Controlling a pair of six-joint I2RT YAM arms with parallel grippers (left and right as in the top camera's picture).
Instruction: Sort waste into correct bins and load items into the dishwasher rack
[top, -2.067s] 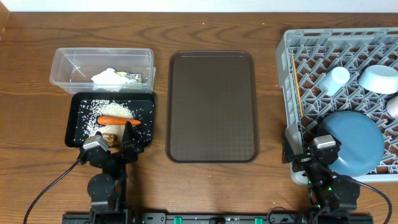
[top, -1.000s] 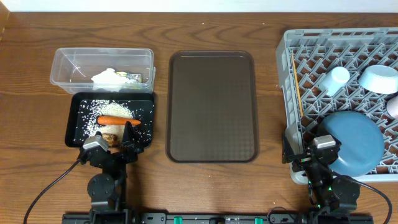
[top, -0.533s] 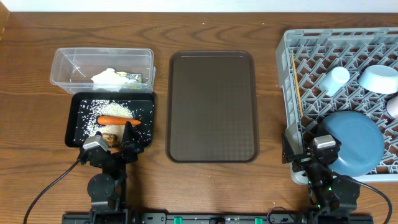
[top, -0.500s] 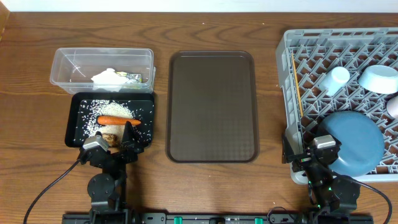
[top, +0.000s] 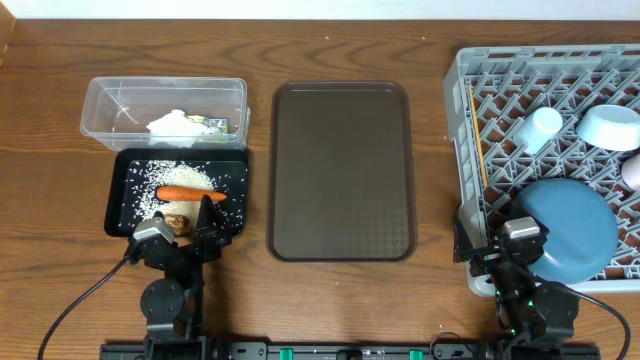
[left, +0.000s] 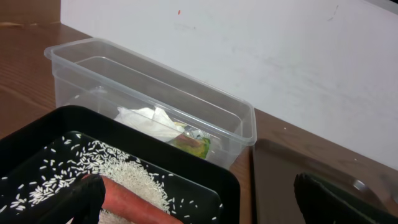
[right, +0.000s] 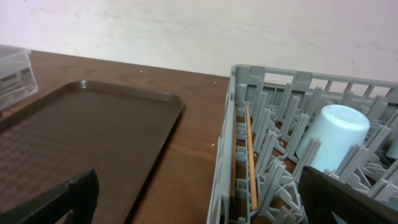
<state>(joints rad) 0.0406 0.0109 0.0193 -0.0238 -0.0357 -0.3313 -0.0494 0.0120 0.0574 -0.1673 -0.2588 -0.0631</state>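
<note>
The clear tub (top: 100, 110) holds crumpled tissue (top: 175, 124) and a green-yellow wrapper (left: 194, 144). Just in front of it, the black tray (top: 115, 200) carries loose rice (top: 180, 177), the carrot (top: 185, 193) and a brown lump (top: 180, 218). My left gripper (left: 211, 202) hangs open over the tray's near edge, one fingertip (left: 84, 198) beside the carrot. In the grey rack (top: 462, 120) are chopsticks (right: 250, 155), a pale cup (right: 336, 137), another cup (top: 632, 170), the bowl (top: 608, 126) and the blue plate (top: 570, 228). My right gripper (right: 205, 199) stands open astride the rack's near left wall, holding nothing.
A large brown serving tray (top: 342, 170) lies between the bins and the rack, with nothing on it. A white wall runs along the table's far edge. Both arm bases sit at the front edge of the table.
</note>
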